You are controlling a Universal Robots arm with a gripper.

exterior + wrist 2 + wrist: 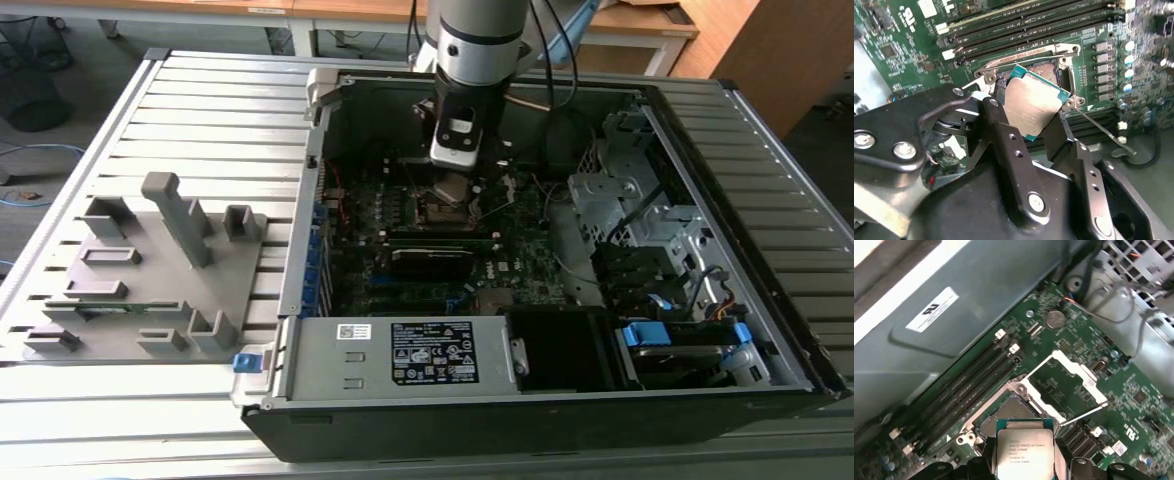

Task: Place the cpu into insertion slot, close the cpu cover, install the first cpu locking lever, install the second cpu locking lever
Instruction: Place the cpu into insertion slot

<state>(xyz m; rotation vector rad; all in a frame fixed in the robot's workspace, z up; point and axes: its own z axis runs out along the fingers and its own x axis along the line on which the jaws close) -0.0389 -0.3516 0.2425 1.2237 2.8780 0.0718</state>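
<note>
pincer [1029, 114] clenched on cpu [1031, 105] by two opposite edges | cpu just above open socket [1041, 70], cover [1081, 376] flipped up | likely light, stiff, fragile: hold edges only, gentle squeeze

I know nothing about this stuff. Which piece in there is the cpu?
Look inside the open computer case, at the green circuit board under the arm. The gripper grips the cpu over the insertion slot. It is the flat square chip with a plain silver-grey top, unlike the cut-out cpu cover.
</note>
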